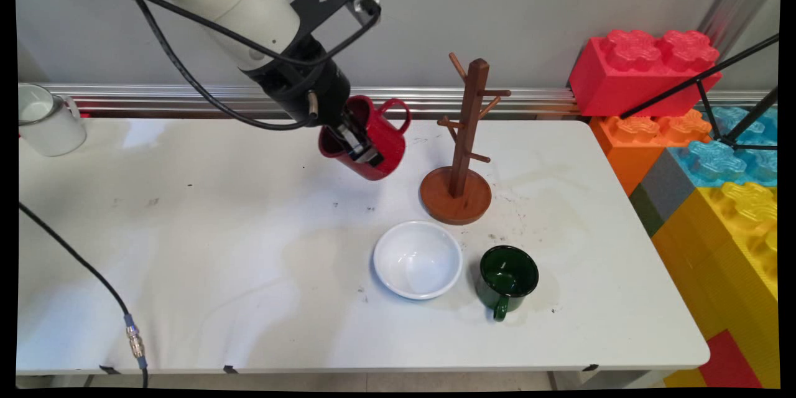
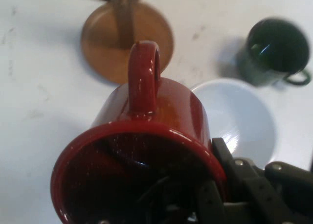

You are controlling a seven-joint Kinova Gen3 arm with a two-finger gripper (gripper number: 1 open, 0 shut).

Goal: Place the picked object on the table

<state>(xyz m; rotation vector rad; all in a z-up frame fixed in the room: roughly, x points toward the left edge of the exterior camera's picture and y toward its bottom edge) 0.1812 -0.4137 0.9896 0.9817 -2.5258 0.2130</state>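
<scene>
White table (image 1: 249,273): bare wooden mug tree (image 1: 463,155), no mug hung on its pegs; white ceramic bowl (image 1: 418,259) and dark green enamel mug (image 1: 507,280) sitting near its base. Black two-finger gripper (image 1: 359,148) clamps the glossy red mug's (image 1: 373,137) wall, one finger inside, holding it tilted in the air left of the tree. Inner fingertip hidden; white mug (image 1: 46,119) cut off at left edge.
</scene>
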